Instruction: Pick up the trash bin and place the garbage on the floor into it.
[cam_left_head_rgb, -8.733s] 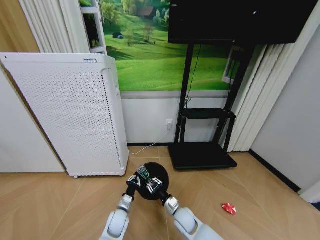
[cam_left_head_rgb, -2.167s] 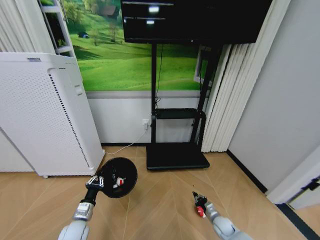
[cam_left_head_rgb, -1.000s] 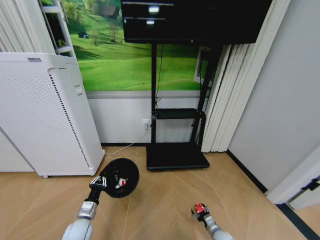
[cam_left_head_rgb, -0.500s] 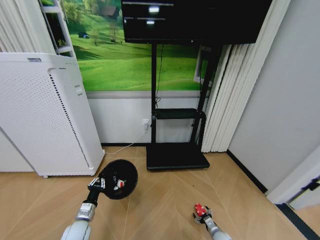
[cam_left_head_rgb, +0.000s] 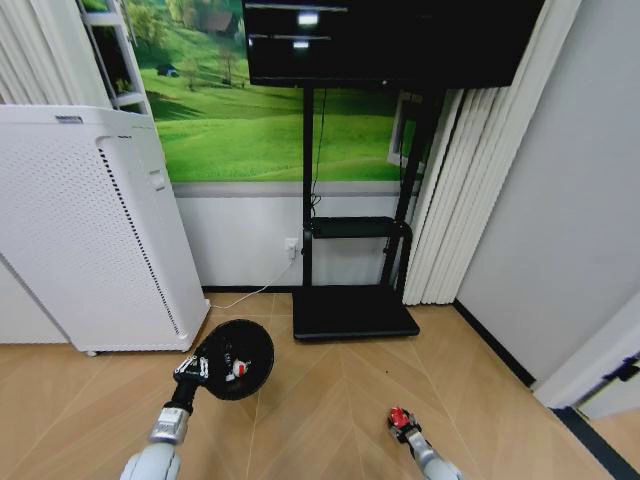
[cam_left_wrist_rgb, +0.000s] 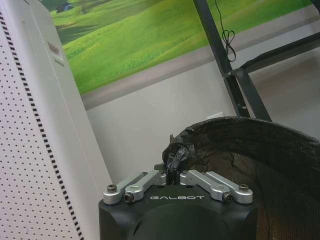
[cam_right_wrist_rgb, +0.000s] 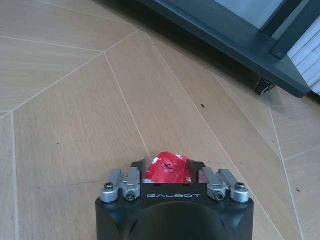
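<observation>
Right wrist view: the right gripper (cam_right_wrist_rgb: 169, 172) is closing on the crumpled red-and-white wrapper (cam_right_wrist_rgb: 168, 169) (light, crushable) on the floor, while the left gripper (cam_left_wrist_rgb: 172, 178) is clamping the small black mesh trash bin (cam_left_wrist_rgb: 250, 150) by its stiff rim.

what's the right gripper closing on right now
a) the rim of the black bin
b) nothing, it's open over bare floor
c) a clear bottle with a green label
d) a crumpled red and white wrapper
d: the right gripper is closing on the red-and-white wrapper, on the wood floor.
</observation>
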